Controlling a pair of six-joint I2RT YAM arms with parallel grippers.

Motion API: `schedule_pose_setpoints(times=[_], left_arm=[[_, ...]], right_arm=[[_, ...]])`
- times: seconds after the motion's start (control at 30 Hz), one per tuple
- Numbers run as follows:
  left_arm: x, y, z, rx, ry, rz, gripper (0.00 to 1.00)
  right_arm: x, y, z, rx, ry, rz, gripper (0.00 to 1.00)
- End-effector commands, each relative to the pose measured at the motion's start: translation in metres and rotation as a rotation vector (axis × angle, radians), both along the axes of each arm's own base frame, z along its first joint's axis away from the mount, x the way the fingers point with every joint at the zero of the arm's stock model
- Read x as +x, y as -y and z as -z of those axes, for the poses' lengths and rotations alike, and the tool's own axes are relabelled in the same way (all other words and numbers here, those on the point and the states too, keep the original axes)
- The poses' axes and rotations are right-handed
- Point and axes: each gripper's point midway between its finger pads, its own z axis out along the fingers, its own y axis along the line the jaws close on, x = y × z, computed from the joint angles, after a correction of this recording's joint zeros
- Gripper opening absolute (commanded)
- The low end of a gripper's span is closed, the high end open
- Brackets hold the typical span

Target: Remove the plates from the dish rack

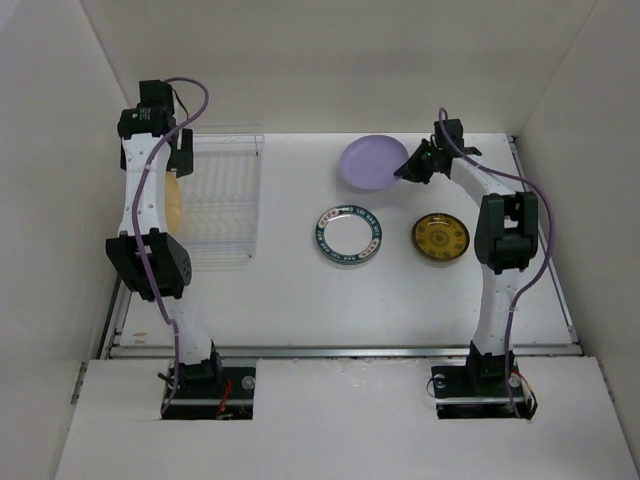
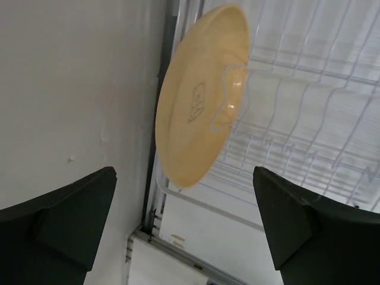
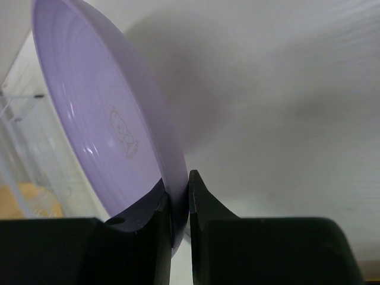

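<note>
Left tool gapes wide — mustard-yellow plate stands on edge straight ahead in the dish rack; right tool pinches the purple plate.

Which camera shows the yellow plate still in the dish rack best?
The left wrist view: the yellow plate is large and sharp, on edge in the dish rack. The top view shows only a sliver beside the left arm; the right wrist view shows at most a blurred orange patch.
</note>
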Motion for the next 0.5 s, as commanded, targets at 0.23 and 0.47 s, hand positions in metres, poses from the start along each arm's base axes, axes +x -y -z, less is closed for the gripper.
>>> schedule_pose_setpoints(times=[0.23,0.47], left_arm=[[-0.001,-0.02,0.039,0.091,-0.138,-0.032,1.0],[0.001,-0.031,0.049,0.128,-0.156,-0.054,1.0]], right_arm=[[0.004,0.048,0.037,-0.032,-0.106,0.123,0.35],[-0.015,0.054,0.037,-0.089,-0.126,0.094,0.78]])
